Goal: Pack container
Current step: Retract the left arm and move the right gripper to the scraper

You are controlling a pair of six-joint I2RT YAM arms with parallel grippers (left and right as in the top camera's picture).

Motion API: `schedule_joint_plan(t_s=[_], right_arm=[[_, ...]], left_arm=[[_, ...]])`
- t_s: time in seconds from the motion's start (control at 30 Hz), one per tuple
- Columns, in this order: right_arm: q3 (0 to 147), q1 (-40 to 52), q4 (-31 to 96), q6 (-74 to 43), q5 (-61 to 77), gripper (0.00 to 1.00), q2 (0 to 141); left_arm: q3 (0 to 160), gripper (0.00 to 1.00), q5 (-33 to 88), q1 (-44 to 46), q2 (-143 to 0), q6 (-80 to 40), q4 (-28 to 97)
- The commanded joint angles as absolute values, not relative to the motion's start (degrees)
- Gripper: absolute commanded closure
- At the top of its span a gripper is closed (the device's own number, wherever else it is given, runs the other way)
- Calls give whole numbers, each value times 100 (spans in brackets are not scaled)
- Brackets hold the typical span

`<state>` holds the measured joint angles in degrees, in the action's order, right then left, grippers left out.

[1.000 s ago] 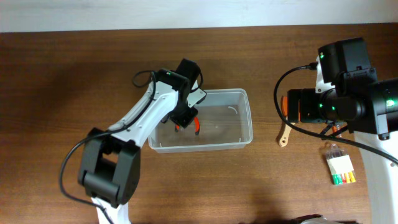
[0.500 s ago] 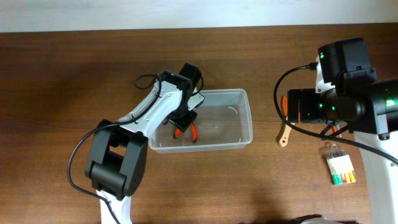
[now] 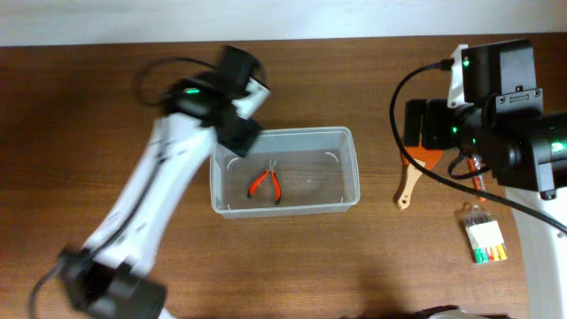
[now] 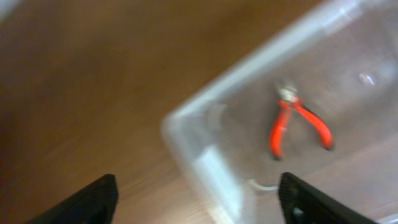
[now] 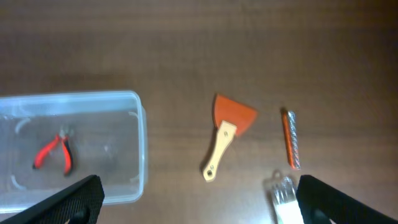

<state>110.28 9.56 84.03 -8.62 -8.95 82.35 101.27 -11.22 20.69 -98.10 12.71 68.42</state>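
Observation:
The container (image 3: 354, 170) is a clear rectangular tub in the middle of the table. On its floor lie red-handled pliers (image 3: 265, 183), loose, also seen as the pliers (image 4: 297, 121) in the left wrist view. My left gripper (image 4: 198, 202) is open and empty, raised over the tub's far-left corner; that view is blurred. My right gripper (image 5: 199, 199) hangs wide open and empty high above the table, right of the container (image 5: 142, 146). The pliers (image 5: 55, 152) also show in the right wrist view.
A scraper (image 3: 412, 177) with an orange blade and wooden handle lies right of the tub. Beside the scraper (image 5: 225, 134) are a thin orange rod (image 5: 290, 138) and a clear pack of markers (image 3: 485, 235). The right arm (image 3: 505, 106) stands over them.
My left gripper opened and let go of the pliers, which now lie in the tub. The left arm drew up and back to the upper left. The right arm shifted slightly.

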Motion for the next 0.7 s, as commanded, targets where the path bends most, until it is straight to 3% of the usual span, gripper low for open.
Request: schedule_joint_plan(t_s=[0.0, 0.17, 0.27, 0.5, 0.67], right_arm=[[11391, 725, 8932, -974, -1575, 1, 7898], [11404, -3, 9706, -1946, -1999, 1, 7284], [10962, -972, 9734, -1979, -1146, 1, 6700], [9212, -1546, 9627, -1288, -381, 1, 6641], [8009, -1540, 8764, -1109, -209, 1, 7229]], left_arm=[[10173, 3, -1330, 1050, -9247, 854, 6928], [10173, 1, -878, -93, -8879, 432, 6923], [10147, 1, -217, -884, -8842, 78, 6897], [10119, 1, -119, -1129, -8842, 34, 6759], [10119, 1, -119, -1125, -8842, -10, 6757]])
